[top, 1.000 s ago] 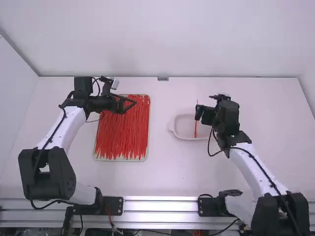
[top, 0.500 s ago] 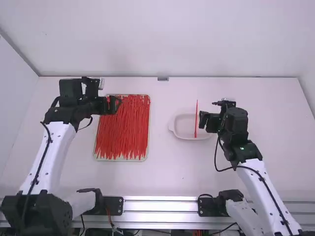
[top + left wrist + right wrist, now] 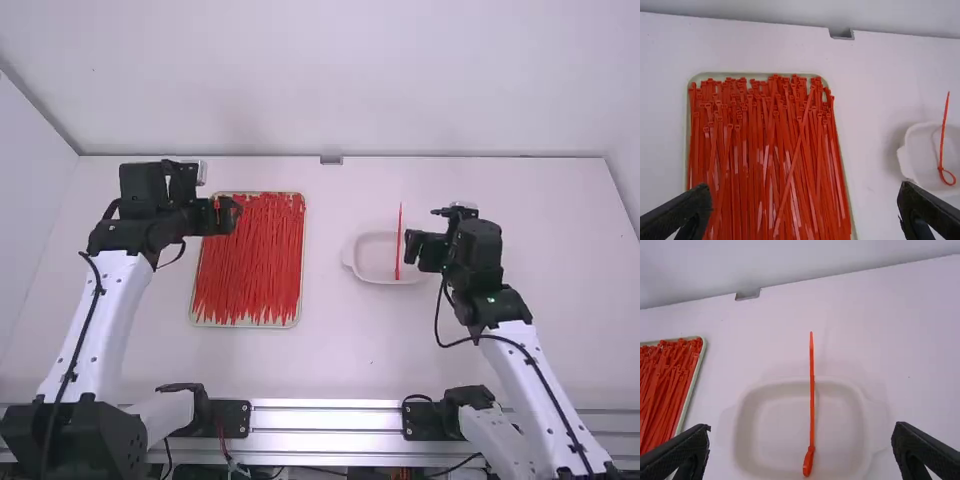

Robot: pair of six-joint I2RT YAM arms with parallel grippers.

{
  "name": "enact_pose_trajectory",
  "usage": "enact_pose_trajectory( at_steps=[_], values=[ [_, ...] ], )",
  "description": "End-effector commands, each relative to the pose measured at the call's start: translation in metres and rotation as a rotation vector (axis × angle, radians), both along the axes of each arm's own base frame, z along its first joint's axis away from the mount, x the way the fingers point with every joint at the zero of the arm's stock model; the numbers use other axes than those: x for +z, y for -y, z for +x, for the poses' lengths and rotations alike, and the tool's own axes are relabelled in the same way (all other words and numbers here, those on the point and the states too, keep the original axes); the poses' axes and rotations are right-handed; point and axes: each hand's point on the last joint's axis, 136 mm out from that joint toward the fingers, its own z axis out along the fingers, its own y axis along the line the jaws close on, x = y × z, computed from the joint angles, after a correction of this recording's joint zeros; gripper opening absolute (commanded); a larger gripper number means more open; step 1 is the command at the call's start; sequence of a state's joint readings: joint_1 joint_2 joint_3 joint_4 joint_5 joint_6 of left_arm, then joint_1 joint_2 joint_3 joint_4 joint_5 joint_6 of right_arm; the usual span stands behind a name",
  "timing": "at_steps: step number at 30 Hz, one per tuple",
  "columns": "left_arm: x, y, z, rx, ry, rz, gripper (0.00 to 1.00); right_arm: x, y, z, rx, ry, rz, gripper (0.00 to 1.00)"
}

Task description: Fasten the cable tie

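Loosely, a looped cable tie [image 3: 811, 390] is laid in the dish [image 3: 770, 432]; nearby right gripper [image 3: 408, 247] and farther left gripper [image 3: 228, 213] are spread empty, fingers cropped.

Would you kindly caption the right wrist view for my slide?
Looped red cable tie resting in a white dish, tail past its rim.

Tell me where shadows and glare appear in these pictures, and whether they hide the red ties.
High view: soft, even light, with only weak shadows on the table. Left wrist view: pale glints on the pile of ties, none hiding them; a soft shadow beside the dish. Right wrist view: a faint shadow rings the dish, and the looped tie shows without glare.
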State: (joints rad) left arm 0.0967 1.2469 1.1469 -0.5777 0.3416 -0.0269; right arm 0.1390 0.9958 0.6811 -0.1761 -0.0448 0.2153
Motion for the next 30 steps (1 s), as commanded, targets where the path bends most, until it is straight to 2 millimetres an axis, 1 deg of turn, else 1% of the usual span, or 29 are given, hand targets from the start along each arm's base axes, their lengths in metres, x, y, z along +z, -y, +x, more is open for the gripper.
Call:
enact_pose_trajectory(
  at_steps=[1,2,6,7,9,12,14,15,20,24,30],
  values=[
    [0.012,0.005,-0.005,-0.023,0.057,0.044,0.95,0.008,0.015,0.0,-0.046,0.044,-0.026,0.95],
    [0.013,0.008,-0.007,-0.027,0.072,0.055,0.94,0.009,0.022,0.0,-0.064,0.062,-0.044,0.93],
    [0.015,0.017,-0.011,-0.038,0.119,0.087,0.89,0.012,0.039,-0.003,-0.09,0.118,-0.084,0.88],
    [0.016,0.016,-0.012,-0.029,0.137,0.1,0.87,0.013,0.046,-0.005,-0.101,0.14,-0.102,0.86],
    [0.017,0.011,-0.014,-0.005,0.164,0.119,0.84,0.014,0.054,-0.008,-0.11,0.174,-0.129,0.83],
    [0.02,0.004,-0.017,0.032,0.206,0.147,0.8,0.014,0.054,-0.014,-0.089,0.215,-0.17,0.78],
    [0.022,-0.003,-0.02,0.066,0.243,0.17,0.76,0.005,0.054,-0.022,-0.074,0.218,-0.196,0.73],
    [0.022,-0.004,-0.021,0.07,0.248,0.173,0.75,0.004,0.054,-0.023,-0.074,0.218,-0.196,0.73],
    [0.029,-0.023,-0.031,0.173,0.357,0.233,0.64,-0.022,0.054,-0.043,-0.074,0.218,-0.196,0.6],
    [0.033,-0.023,-0.039,0.182,0.43,0.227,0.56,-0.039,0.054,-0.055,-0.074,0.218,-0.196,0.53],
    [0.039,-0.023,-0.056,0.2,0.581,0.214,0.41,-0.074,0.054,-0.072,-0.074,0.218,-0.196,0.37]
  ],
)
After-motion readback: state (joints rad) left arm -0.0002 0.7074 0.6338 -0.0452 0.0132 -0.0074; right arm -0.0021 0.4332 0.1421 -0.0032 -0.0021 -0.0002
